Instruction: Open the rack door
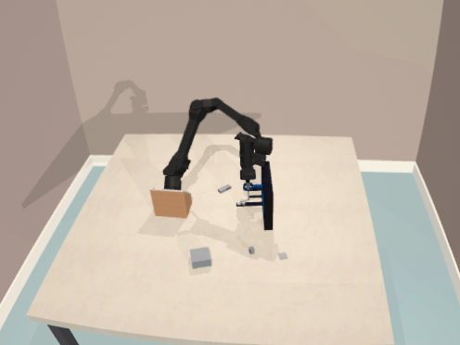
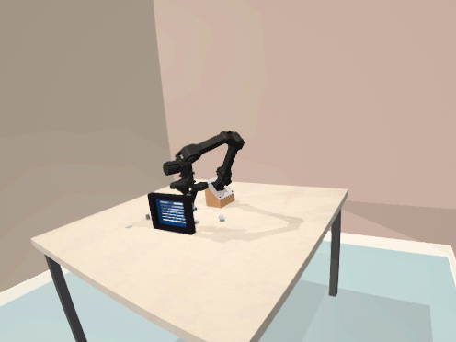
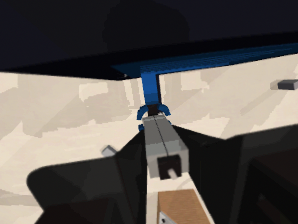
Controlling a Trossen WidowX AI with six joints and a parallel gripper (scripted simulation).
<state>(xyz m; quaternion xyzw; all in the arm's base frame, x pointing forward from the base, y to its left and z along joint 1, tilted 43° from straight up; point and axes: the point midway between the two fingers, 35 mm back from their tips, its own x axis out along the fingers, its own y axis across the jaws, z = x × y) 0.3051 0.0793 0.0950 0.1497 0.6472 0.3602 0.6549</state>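
Gripper (image 1: 248,182) (image 2: 191,195) (image 3: 157,131): and it's in, pointing down, fingers narrowed onto the grey upright handle (image 1: 249,185) (image 3: 164,134), one on each side.
Handle: right there between the fingertips, its grey top showing in the wrist view.
Blue bracket (image 1: 258,187) (image 3: 151,90): just beyond the fingertips, running from the handle to the rack.
Black-framed rack (image 1: 268,204) (image 2: 190,221) (image 3: 150,30): upright, close by the gripper on the side away from the arm's base.
Wedge mount (image 1: 171,204) (image 2: 219,201) (image 3: 180,205): orange-brown, well apart from the gripper, carrying the arm.
Small grey bar (image 1: 224,188): flat on the table, between gripper and mount.
Large grey block (image 1: 200,257): on the table, well off from the gripper.
Door angle: can't tell from here.
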